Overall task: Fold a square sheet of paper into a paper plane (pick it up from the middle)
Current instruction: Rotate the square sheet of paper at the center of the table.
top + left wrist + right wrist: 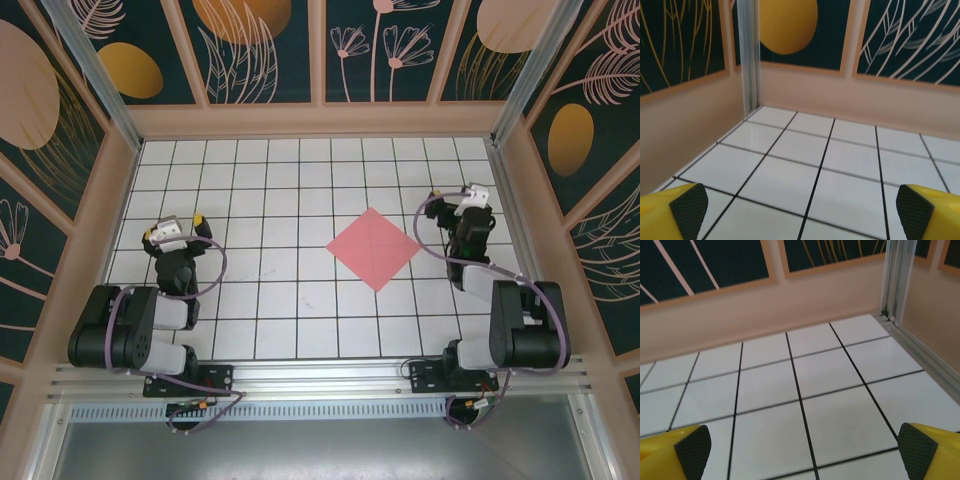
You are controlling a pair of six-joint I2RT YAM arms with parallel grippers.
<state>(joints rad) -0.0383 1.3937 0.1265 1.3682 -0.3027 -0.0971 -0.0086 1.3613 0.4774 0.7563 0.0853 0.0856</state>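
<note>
Salmon-pink and unfolded, the square sheet of paper (374, 248) lies flat on the white grid-tiled table (260, 180), a little right of the middle. It is turned like a diamond: one corner points to the far wall, one toward the near edge, and the other two point left and right. Being square, it has no real long axis (its two diagonals run far-to-near and left-to-right, about equal). No crease or fold shows on it, and nothing touches it.

From above, the left gripper (175, 225) sits over the left side of the table, well apart from the sheet. Its jaws stand wide apart and hold nothing. In the left wrist view the left gripper (800, 210) shows yellow fingers with black textured pads (689, 210) at the two lower corners, bare white tiles between them, and an aluminium corner post (747, 55) beyond.

The right gripper (455, 195) hangs near the right wall, just beyond the sheet's right corner and not touching it. It too is spread wide with nothing in it. In the right wrist view the right gripper (800, 447) frames bare tiles between its dark pads (692, 450), with the pale base of the far wall (765, 305) ahead.
</note>
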